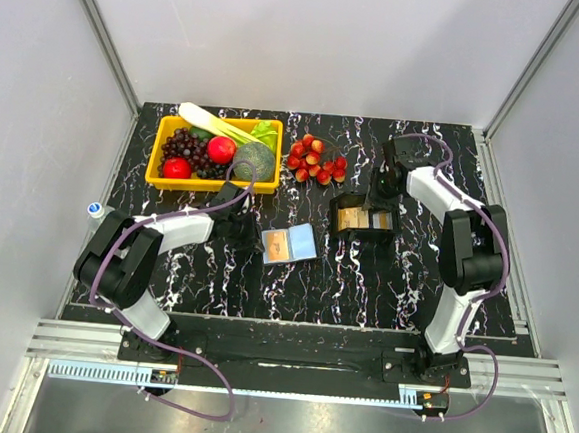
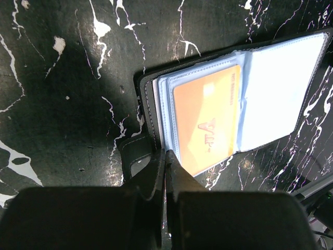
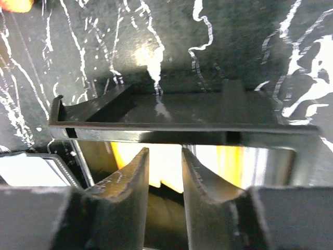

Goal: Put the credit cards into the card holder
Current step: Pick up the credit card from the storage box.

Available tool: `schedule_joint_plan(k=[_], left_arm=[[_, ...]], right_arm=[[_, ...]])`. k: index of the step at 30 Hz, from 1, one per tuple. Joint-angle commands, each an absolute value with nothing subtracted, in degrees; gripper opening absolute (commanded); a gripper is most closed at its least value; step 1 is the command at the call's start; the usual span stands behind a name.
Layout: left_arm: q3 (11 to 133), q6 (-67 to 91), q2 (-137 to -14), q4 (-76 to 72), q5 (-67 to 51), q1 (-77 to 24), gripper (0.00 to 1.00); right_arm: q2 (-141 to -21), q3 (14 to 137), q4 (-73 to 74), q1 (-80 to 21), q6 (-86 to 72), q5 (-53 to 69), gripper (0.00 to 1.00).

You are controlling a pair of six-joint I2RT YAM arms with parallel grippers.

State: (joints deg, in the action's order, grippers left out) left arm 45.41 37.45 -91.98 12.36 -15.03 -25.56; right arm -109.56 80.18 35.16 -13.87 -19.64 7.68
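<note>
One card (image 2: 208, 117) in, as far as I see. Card holder (image 1: 289, 245) open mid-table. Other cards (image 1: 355, 218) in black tray (image 3: 171, 134), just right. Left gripper (image 2: 165, 156) jaws together at holder's near edge. Right gripper (image 3: 165, 156) over tray, jaws apart. Most work left, I reckon.
</note>
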Motion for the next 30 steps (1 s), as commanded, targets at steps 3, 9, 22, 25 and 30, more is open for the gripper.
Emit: schedule_joint_plan(k=[3, 9, 22, 25, 30], left_arm=[[47.4, 36.6, -92.0, 11.7, -15.7, -25.7, 0.00], [47.4, 36.4, -92.1, 11.7, -15.8, -25.7, 0.00], [47.8, 36.2, -93.0, 11.6, -16.3, -25.7, 0.00], [47.9, 36.1, -93.3, 11.6, -16.3, -25.7, 0.00], [48.2, 36.1, -93.8, 11.7, -16.6, -25.7, 0.00]], right_arm=[[-103.2, 80.7, 36.1, -14.1, -17.3, -5.6, 0.45], [-106.3, 81.3, 38.7, -14.1, -17.3, -7.1, 0.51], [-111.0, 82.1, 38.0, -14.2, -17.8, 5.4, 0.48], [-110.5, 81.8, 36.3, -14.2, -18.4, 9.0, 0.44], [-109.5, 81.6, 33.1, -14.2, -20.2, 15.7, 0.41]])
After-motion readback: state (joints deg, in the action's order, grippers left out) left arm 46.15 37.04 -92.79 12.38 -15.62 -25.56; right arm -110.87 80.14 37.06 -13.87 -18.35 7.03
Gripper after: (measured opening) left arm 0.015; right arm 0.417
